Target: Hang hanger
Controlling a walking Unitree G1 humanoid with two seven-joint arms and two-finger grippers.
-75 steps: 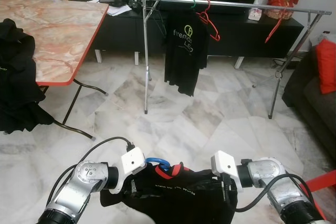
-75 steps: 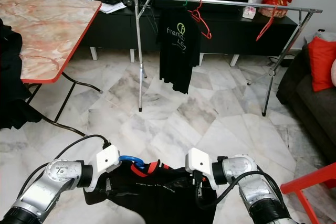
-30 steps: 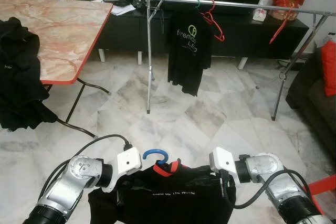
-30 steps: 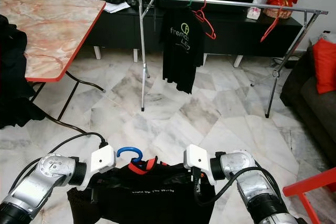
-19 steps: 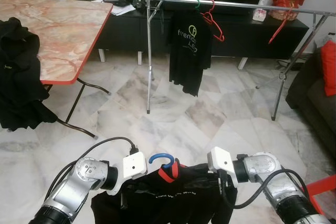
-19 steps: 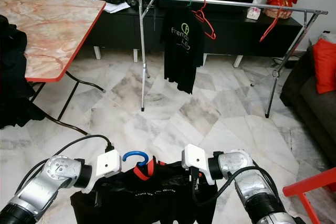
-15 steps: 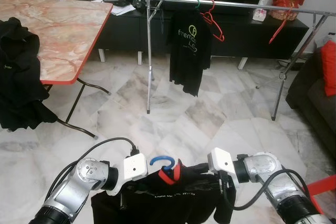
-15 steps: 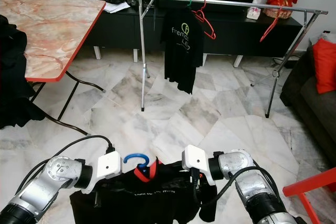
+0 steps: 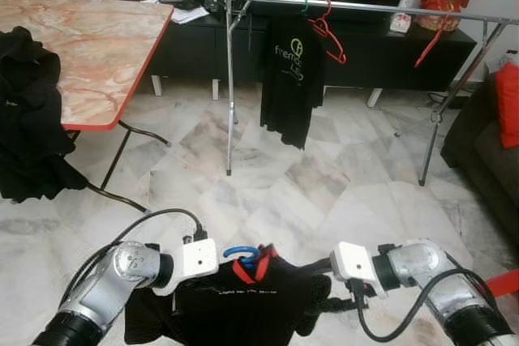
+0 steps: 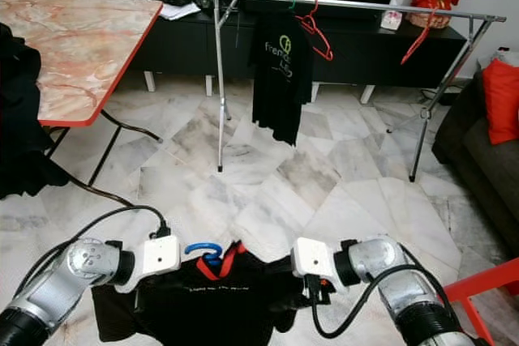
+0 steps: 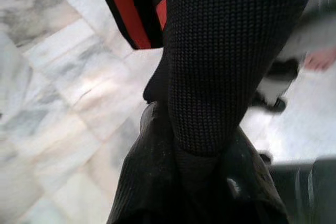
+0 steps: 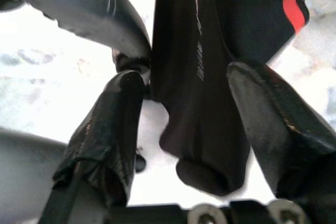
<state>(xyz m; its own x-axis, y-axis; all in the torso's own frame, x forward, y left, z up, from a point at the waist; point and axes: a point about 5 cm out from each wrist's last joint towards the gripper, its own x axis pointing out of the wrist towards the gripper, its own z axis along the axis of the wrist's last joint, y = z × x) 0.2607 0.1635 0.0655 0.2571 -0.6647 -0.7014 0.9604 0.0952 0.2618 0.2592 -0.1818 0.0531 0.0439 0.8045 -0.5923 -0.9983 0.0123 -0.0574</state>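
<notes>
A black shirt [image 9: 243, 305] with a red collar, on a hanger with a blue hook [image 9: 242, 254], hangs low in front of me between my two arms. My left gripper [image 9: 185, 285] is shut on the shirt's left shoulder, and black cloth [image 11: 210, 77] covers its finger. My right gripper [image 12: 186, 74] is open. The shirt's bunched right side [image 12: 210, 103] hangs loose between its fingers [image 12: 107, 129]. Ahead across the floor stands the silver clothes rail [image 9: 365, 7].
On the rail hang a black shirt with a green logo [image 9: 292, 70] and two red hangers [image 9: 328, 34]. A marble-topped table [image 9: 89, 46] with dark clothes [image 9: 28, 119] stands left. Right are a sofa with a red cushion [image 9: 507, 103] and a red frame [image 9: 503, 281].
My right gripper has opened. The shirt's right side has sagged and bunched toward the middle, and the blue hook sits lower. The left gripper keeps its hold.
</notes>
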